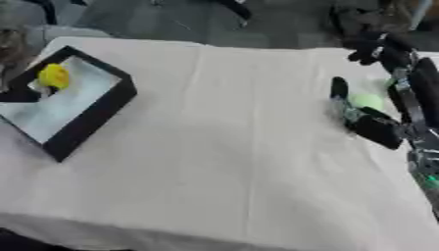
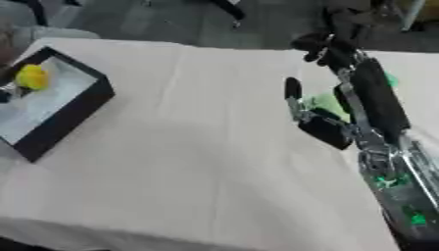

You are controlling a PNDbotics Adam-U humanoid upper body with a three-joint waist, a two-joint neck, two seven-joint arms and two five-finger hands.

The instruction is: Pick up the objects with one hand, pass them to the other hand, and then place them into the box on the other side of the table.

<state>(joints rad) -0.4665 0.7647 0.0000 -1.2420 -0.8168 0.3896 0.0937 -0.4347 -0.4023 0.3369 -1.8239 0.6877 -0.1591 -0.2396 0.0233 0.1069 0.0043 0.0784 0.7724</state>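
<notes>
A pale green object (image 1: 367, 101) lies on the cloth-covered table (image 1: 223, 147) near its right edge. My right hand (image 2: 330, 131) reaches in from the lower right and hovers well above it. The thumb (image 2: 292, 95) appears on the object's left and the long fingers (image 2: 370, 98) on its right, stretched toward the far edge, so the hand is open. A black box (image 1: 94, 115) with a pale floor stands at the table's left side and holds a yellow object (image 1: 53, 76). A dark shape (image 1: 15, 94) at the left edge, over the box, looks like part of my left hand.
The wide middle of the table is bare beige cloth with a crease running front to back. Beyond the far edge is dark floor with chair legs. The table's front edge runs along the bottom of the view.
</notes>
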